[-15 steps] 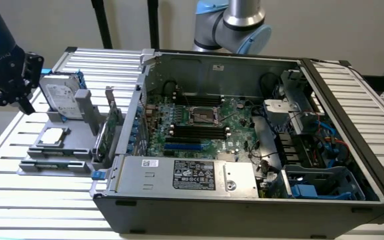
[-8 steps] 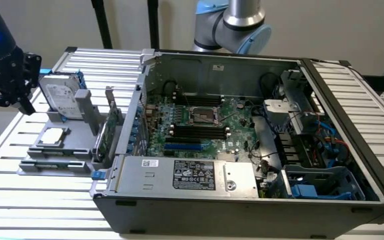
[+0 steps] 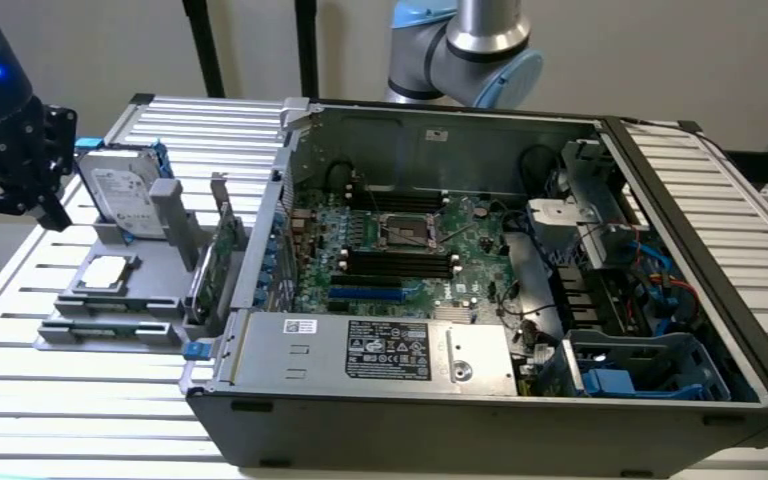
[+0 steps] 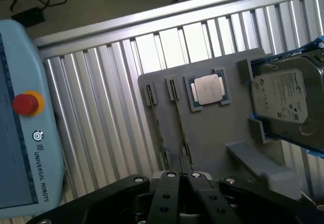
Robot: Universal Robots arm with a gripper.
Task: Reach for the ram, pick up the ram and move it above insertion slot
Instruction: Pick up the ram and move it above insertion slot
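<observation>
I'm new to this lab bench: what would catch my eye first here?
The open dark-grey computer case, green motherboard inside, dominates the exterior view. On that view's left, a grey plastic holder carries a silver hard drive and a square silver processor chip, with the black gripper hanging over it.

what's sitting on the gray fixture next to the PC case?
On the gray fixture: a hard drive propped upright, a CPU lying flat, the ram edge-on in a groove, an expansion card on edge. Whatever is beneath the drive is covered.
</observation>
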